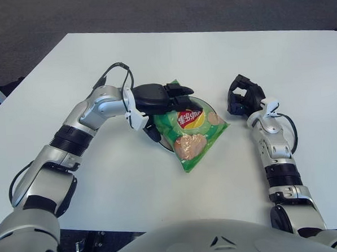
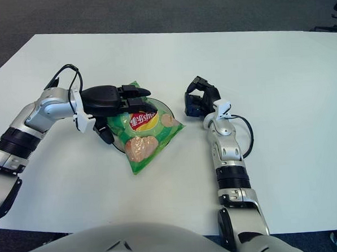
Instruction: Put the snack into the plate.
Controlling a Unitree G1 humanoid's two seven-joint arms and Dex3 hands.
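The snack is a green chip bag (image 1: 193, 137) with a red logo. It lies across the dark plate (image 1: 162, 144), its lower end hanging over the near rim onto the white table (image 1: 170, 52). My left hand (image 1: 172, 110) is at the bag's upper left corner. Its fingers (image 1: 175, 90) stretch out straight over the bag's top edge and its thumb (image 1: 152, 133) is low beside the plate, so the hand is open. My right hand (image 1: 241, 97) shows to the right of the plate, fingers curled, holding nothing.
The table's far edge meets a dark carpet (image 1: 151, 8). A black cable (image 1: 117, 69) loops above my left wrist. Bare tabletop lies left of, behind and in front of the plate.
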